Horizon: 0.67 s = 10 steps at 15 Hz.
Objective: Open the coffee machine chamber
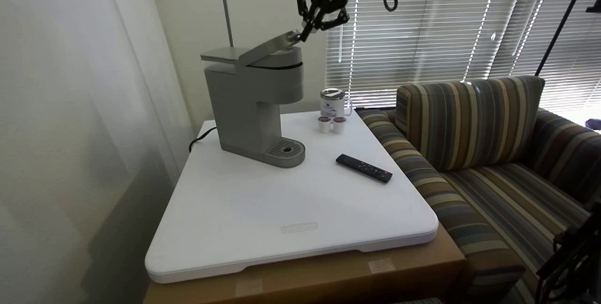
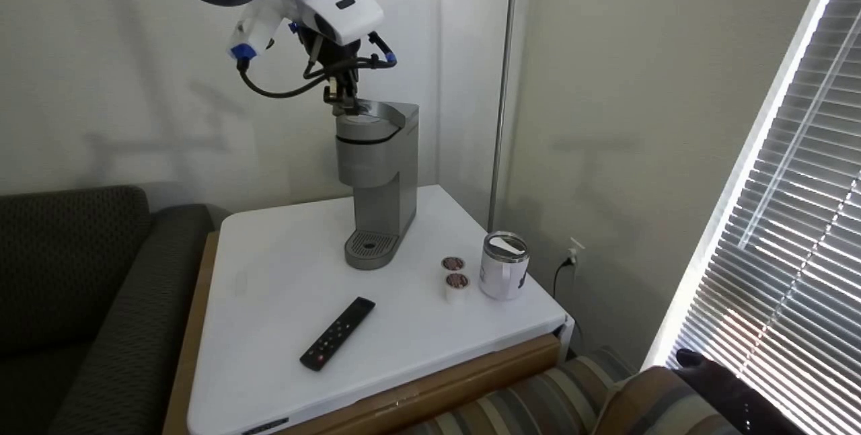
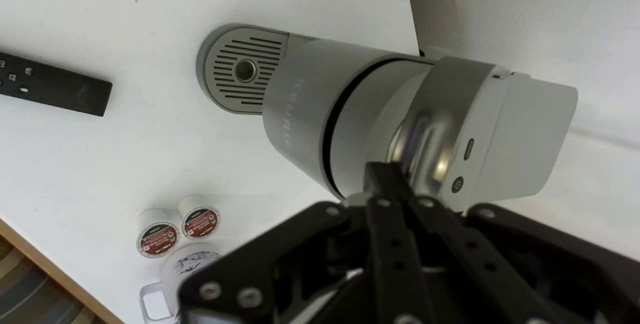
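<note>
Since the gripper (image 1: 305,37), narrowed and holding nothing, stands at the part-raised chamber (image 1: 268,48), a slip off its edge could drop it onto the coffee machine (image 1: 244,102), left of centre in an exterior view.

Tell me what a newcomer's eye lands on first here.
Probably the grey coffee machine on the white table, its handle slanting upward on top. Then the shut gripper, right by that handle's raised end. After those, perhaps the striped armchair beside the table in an exterior view.
</note>
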### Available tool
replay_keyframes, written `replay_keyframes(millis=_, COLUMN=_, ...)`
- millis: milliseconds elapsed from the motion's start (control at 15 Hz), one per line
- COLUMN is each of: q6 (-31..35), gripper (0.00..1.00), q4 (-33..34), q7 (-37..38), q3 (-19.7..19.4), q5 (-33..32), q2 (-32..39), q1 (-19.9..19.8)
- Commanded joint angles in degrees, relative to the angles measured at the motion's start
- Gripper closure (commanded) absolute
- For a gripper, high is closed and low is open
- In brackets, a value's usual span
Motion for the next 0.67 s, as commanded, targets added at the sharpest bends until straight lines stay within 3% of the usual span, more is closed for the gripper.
replay_keyframes(millis=0, q6=-0.5, gripper=1.00, q4=0.2, q7=1.4, q3=-0.9, q5=-1.2, q2=-0.8, q1=0.7)
replay_keyframes(millis=600, q6=-1.0, gripper=1.00, q4=2.3, q7=2.1, q3=-1.2, q5=-2.5, q2=-0.7, q1=1.3)
